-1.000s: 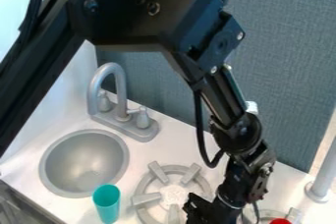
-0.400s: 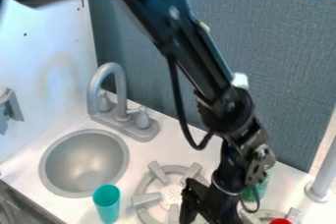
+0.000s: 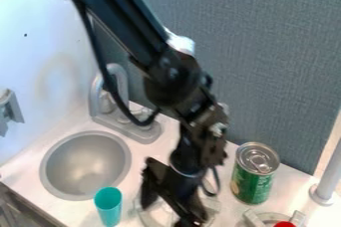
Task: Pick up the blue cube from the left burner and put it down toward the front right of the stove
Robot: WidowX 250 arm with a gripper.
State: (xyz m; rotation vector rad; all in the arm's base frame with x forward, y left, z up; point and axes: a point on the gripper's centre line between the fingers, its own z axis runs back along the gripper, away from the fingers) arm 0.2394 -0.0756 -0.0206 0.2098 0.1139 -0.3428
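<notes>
White toy-kitchen counter against a blue-gray panel, seen at a slant from above. From the upper left, a black robot arm hangs over it, its gripper above a gray stove burner. The gripper is open, its two fingers spread apart. Just beside it, at the view's lower left, stands a teal cup, near a round gray sink with a faucet. On the gripper's other side, a green can stands upright.
</notes>
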